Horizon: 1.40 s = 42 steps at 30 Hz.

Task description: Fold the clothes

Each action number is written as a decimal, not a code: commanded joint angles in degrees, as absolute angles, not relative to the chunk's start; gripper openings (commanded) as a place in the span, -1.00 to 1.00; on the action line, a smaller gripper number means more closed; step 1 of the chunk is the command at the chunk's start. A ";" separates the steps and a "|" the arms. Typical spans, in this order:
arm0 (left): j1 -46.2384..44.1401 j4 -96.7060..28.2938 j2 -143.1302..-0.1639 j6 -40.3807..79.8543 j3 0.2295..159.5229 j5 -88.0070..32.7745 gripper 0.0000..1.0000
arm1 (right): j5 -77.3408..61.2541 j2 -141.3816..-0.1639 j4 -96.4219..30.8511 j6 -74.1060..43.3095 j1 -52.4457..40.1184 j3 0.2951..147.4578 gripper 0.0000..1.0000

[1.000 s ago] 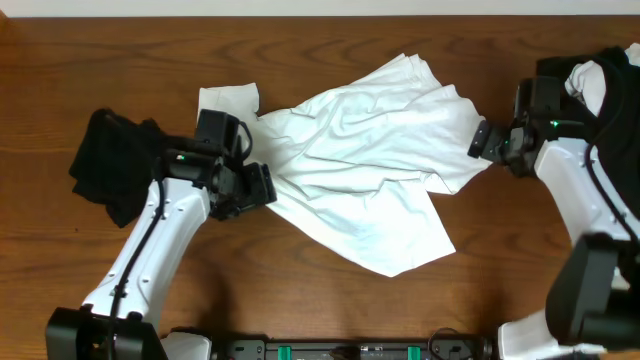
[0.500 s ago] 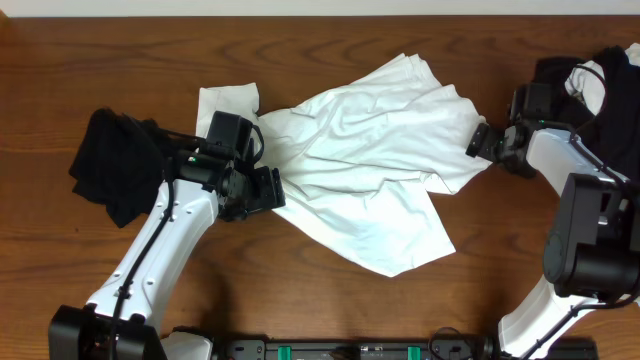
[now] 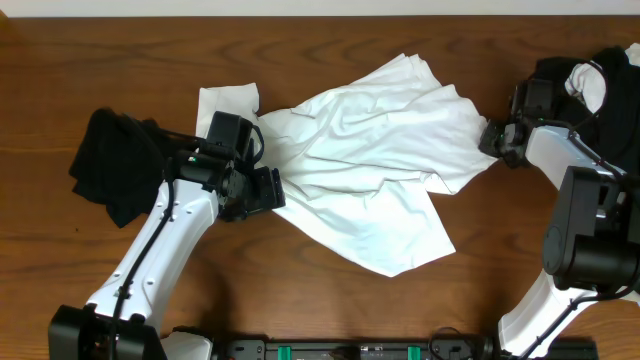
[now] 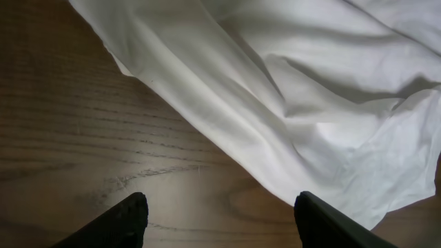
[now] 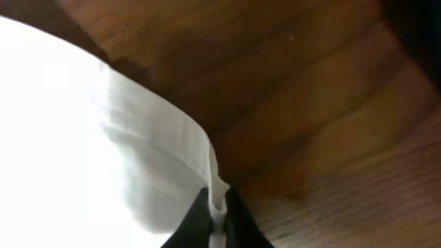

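Note:
A large white T-shirt [image 3: 370, 170] lies crumpled across the middle of the table. My right gripper [image 3: 490, 137] is at the shirt's right edge, and in the right wrist view it [image 5: 219, 210] is shut on the white hem [image 5: 172, 138], a thin strip of cloth pinched between the two fingers. At the shirt's left edge my left gripper [image 3: 268, 190] is open; in the left wrist view it [image 4: 219, 215] stands over bare wood, with the white fabric [image 4: 289, 96] just ahead of its right finger.
A black garment [image 3: 108, 162] is heaped at the far left beside my left arm. More black and white clothes [image 3: 605, 85] are piled at the far right edge. A sleeve of the shirt lies at its upper left.
My right gripper has closed on the shirt's right edge, where it stood open before. The left gripper has shifted slightly right along the shirt's left edge and stays open.

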State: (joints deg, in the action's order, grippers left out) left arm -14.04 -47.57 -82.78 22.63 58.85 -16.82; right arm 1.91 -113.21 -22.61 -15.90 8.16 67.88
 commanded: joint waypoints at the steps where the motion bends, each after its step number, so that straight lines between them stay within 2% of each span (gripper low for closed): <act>1: -14.24 -47.97 -82.76 22.09 58.39 -17.34 0.40 | 3.99 -116.25 -26.00 -16.01 8.25 66.61 -0.97; 6: -14.24 -49.58 -82.76 22.09 58.39 -17.37 0.39 | 9.96 -115.59 -31.44 -16.51 9.17 66.63 -0.97; 8: -14.24 -50.89 -82.76 22.09 58.39 -17.39 0.32 | 11.57 -115.24 -34.06 -17.56 9.93 66.63 -0.98; 15: -15.88 -55.90 -82.76 22.09 58.22 -20.10 0.30 | 13.10 -114.96 -43.70 -21.71 13.89 66.63 -0.98; 21: -23.24 -55.66 -82.76 23.27 57.17 -23.59 0.40 | 10.39 -114.96 -49.84 -22.26 16.82 66.63 -0.98; 28: -34.85 -55.18 -82.76 34.17 55.24 -23.59 0.40 | 8.49 -114.96 -52.12 -21.76 16.80 66.61 -0.98; 36: -46.89 -42.26 -82.85 46.11 52.27 -22.28 0.36 | 8.10 -114.96 -52.18 -21.76 16.82 66.61 -0.98; 38: -48.71 -39.31 -83.15 48.84 50.85 -20.58 0.29 | 8.10 -114.96 -52.25 -21.76 16.82 66.61 -0.97; 42: -51.05 -33.26 -84.93 50.06 48.16 -18.65 0.28 | 7.99 -114.96 -52.27 -21.78 16.80 66.61 -0.97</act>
